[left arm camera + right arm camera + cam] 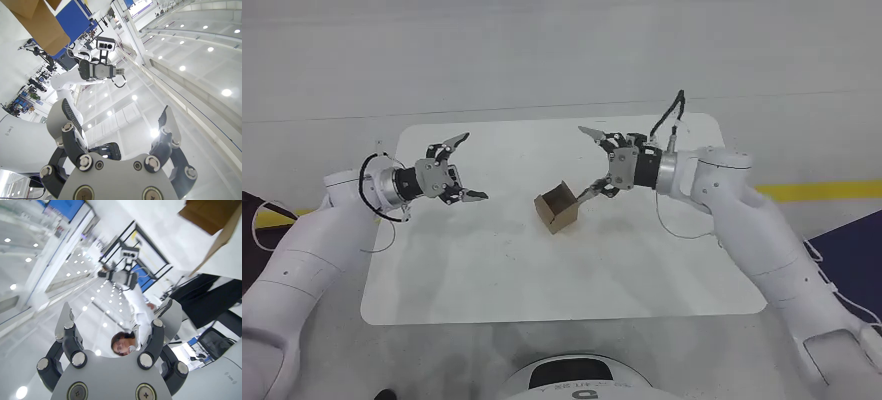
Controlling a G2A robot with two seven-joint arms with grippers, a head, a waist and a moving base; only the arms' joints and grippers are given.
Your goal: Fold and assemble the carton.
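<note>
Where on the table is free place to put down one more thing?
Free: the wide table strip between the carton and the near edge; also the far strip behind it. Crowded: beside the carton, where the right pincer sits close.

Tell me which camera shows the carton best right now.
The top view: the whole carton sits on the table between the left claw and right claw, both open. The left wrist view catches part of one brown side at its edge; the right wrist view catches a corner of its walls, also cut off.

brown carton (558, 208), white table (542, 290)
</note>
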